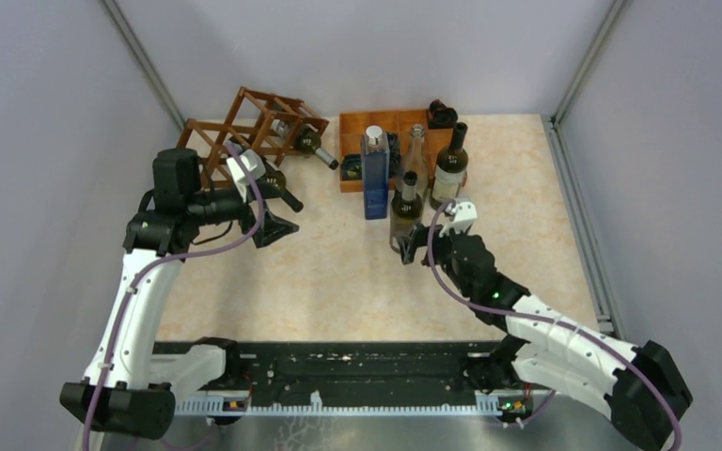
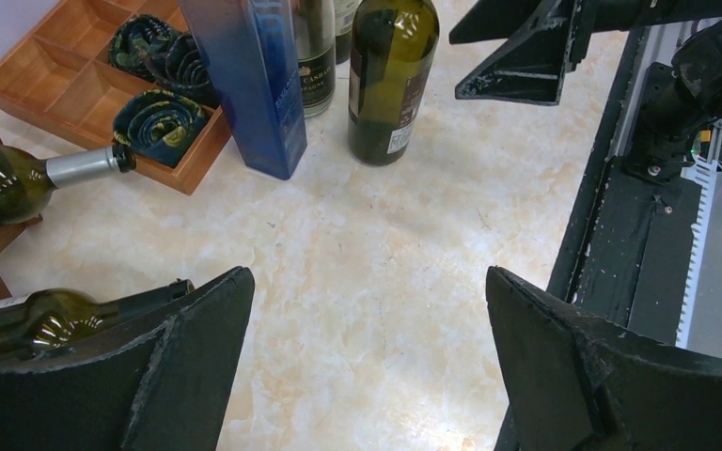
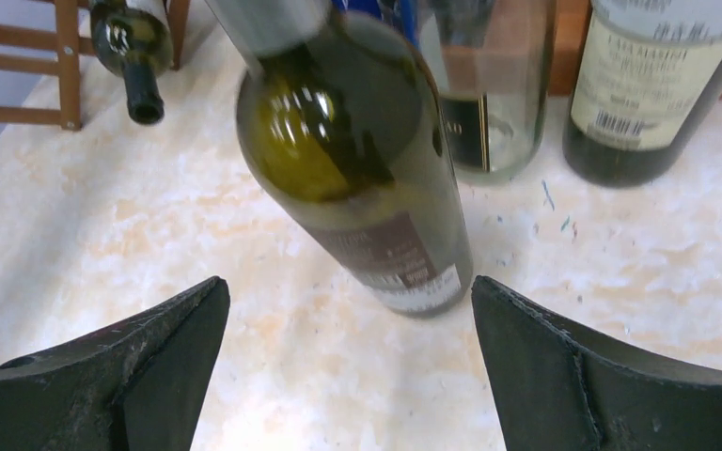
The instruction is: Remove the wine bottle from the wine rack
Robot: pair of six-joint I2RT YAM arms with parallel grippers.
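Note:
The reddish-brown wine rack [image 1: 244,132] stands at the back left. Two green wine bottles lie in it, necks pointing right: an upper one [image 1: 310,143] with a silver neck [image 2: 83,165] and a lower one [image 1: 277,183]. My left gripper [image 1: 287,214] hovers open just right of the rack; in the left wrist view [image 2: 368,272] only bare table lies between its fingers, and the lower bottle [image 2: 47,319] sits beside the left finger [image 2: 188,357]. My right gripper [image 1: 421,242] is open and empty, just short of a standing green bottle [image 3: 357,150].
An orange-brown compartment tray [image 1: 357,127] at the back holds rolled cloths [image 2: 160,122]. In front of it stand a blue box [image 1: 375,178], a clear bottle [image 1: 416,155] and a dark bottle [image 1: 450,164]. A black rail [image 1: 357,366] runs along the near edge.

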